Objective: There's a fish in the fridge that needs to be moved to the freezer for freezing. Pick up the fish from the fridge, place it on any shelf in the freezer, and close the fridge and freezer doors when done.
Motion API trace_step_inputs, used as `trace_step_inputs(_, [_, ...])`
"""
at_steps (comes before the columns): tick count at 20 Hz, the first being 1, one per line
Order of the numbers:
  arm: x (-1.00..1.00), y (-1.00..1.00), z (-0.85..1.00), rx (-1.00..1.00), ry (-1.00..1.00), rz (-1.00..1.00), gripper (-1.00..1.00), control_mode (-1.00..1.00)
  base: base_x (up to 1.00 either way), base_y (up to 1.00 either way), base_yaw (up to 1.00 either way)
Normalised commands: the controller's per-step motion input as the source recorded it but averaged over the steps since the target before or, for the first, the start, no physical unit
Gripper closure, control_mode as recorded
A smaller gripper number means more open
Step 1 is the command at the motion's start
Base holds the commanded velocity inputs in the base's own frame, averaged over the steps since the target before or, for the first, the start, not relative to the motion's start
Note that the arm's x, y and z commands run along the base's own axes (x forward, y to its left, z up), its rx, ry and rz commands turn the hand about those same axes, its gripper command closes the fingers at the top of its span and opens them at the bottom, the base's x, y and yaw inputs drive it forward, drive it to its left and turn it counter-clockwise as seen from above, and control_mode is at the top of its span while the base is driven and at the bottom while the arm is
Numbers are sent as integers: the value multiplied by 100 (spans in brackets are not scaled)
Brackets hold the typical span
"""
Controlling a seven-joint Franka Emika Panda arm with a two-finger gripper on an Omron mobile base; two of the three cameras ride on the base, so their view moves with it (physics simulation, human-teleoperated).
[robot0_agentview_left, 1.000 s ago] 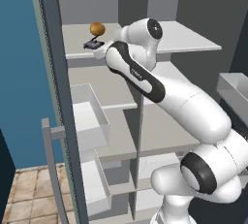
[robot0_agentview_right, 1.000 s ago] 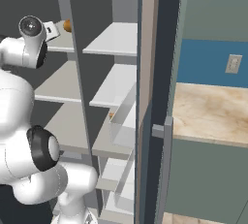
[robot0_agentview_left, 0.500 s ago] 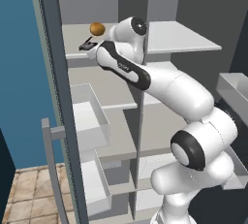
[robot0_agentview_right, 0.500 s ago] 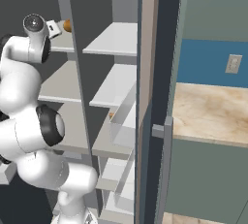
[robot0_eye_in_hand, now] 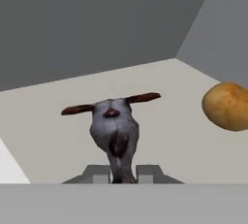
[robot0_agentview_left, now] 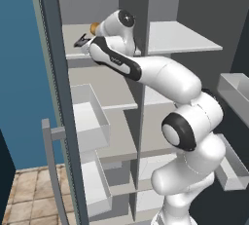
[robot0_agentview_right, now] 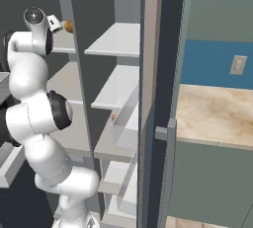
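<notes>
The gripper [robot0_eye_in_hand: 122, 173] is clamped on the tail end of the fish [robot0_eye_in_hand: 114, 136], both dark fingers [robot0_eye_in_hand: 98, 173] pressed right up against it from either side. From the hand camera the little grey fish points away from the hand, head forward, two thin brownish fins sticking out sideways. It looks raised a bit off the pale shelf [robot0_eye_in_hand: 58, 136], though I can't tell for sure whether it touches the board.

Off to the right in that hand view sits a round orange-brown ball [robot0_eye_in_hand: 226, 106], near the fish but clearly apart from it, close to where the shelf meets the grey side wall.

From the left base camera, the arm stretches up and to the left into the top of the open fridge [robot0_agentview_left: 104, 80], with the dark fish [robot0_agentview_left: 80, 41] poking out at the front edge of the top shelf and the orange ball [robot0_agentview_left: 94, 27] just behind the wrist. The fridge door [robot0_agentview_left: 58, 136] stands wide open on the left, white bins hanging on its inner side.

In the right base view the freezer [robot0_agentview_right: 116, 81] is open too, pale shelves stacked inside, and its door [robot0_agentview_right: 160, 123] swings out toward the camera with its light grey bar handle [robot0_agentview_right: 168, 172].
</notes>
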Motion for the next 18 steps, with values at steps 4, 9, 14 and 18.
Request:
trace_step_inputs(4, [27,14,-31,-6,8,-1,-100,-100,0,0,0])
trace_step_inputs(9, [0,0,-19,0,1,0,-100,-100,0,0,0])
trace_step_inputs(14, [-8,-1,-6,0,0,0,-100,-100,0,0,0])
trace_step_inputs(18, [-45,-28,-15,0,0,0,-100,-100,0,0,0])
